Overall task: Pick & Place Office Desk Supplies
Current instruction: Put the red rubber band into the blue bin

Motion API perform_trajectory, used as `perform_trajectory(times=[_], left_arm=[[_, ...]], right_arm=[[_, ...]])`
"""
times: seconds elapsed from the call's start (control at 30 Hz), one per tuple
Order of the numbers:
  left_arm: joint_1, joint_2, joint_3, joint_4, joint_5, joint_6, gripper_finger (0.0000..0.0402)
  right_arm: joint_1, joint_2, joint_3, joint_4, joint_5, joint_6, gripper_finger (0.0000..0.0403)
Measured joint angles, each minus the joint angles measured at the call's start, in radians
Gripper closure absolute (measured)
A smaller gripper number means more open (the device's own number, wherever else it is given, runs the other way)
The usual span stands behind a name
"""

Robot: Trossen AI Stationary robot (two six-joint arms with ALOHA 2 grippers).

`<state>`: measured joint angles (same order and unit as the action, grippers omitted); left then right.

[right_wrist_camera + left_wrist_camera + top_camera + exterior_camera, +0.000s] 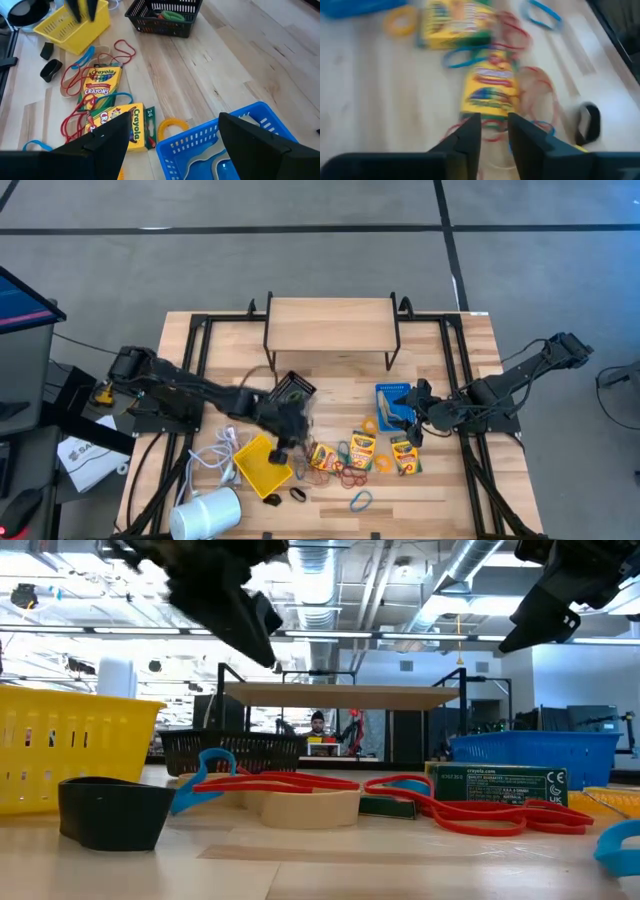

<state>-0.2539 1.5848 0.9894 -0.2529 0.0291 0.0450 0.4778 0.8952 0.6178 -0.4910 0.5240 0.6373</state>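
Most of the sorting looks undone. On the wooden tabletop, three yellow-and-green cardboard crayon boxes lie in a loose cluster between the bins, tangled with thin red rubber-band rings. A blue rubber-band ring lies near the front edge, and a yellow ring rests just beside the blue plastic mesh bin. Two small dark clips sit on the wood in front of the yellow plastic mesh bin.

The black mesh bin already holds a few coloured things, too small to name. The blue bin holds pale shapes that I cannot identify. What the yellow bin holds is not clear.

The left gripper hangs just past the right side of the yellow bin, facing the nearest crayon box; its fingers stand close together with a narrow gap, and nothing shows between them. The right gripper hovers over the blue bin's front edge with its fingers spread wide and empty.

By my reading, nearly every crayon box, ring and clip is left to place.
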Motion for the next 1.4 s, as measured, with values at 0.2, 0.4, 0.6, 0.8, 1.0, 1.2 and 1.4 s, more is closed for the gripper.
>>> perform_trajectory(times=[0.2,0.4,0.6,0.8,1.0,1.2,1.4], left_arm=[[-0.042,0.173,0.055,0.0,-0.083,0.088,0.024],[-0.029,0.316,0.118,-0.018,-0.094,0.134,0.0189],[-0.011,0.359,0.131,-0.033,-0.06,0.138,0.0181],[-0.012,0.327,0.124,-0.08,-0.071,0.143,0.026],[-0.018,0.312,0.123,-0.143,-0.112,0.145,0.0389],[-0.033,0.231,0.122,-0.136,-0.207,0.186,0.04],[0.019,0.076,0.124,-0.118,-0.213,0.156,0.04]], right_arm=[[0.0,0.0,0.0,0.005,0.0,0.0,0.0108],[0.0,0.0,0.0,0.005,0.0,0.007,0.0108],[0.001,0.0,0.0,-0.002,-0.002,0.01,0.0108],[0.001,0.0,0.0,-0.003,-0.002,0.01,0.0108],[0.001,0.0,0.0,-0.003,-0.002,0.01,0.0108],[0.001,0.0,0.0,-0.002,-0.002,0.01,0.0108],[0.001,0.0,0.0,-0.001,-0.002,0.01,0.0108]])
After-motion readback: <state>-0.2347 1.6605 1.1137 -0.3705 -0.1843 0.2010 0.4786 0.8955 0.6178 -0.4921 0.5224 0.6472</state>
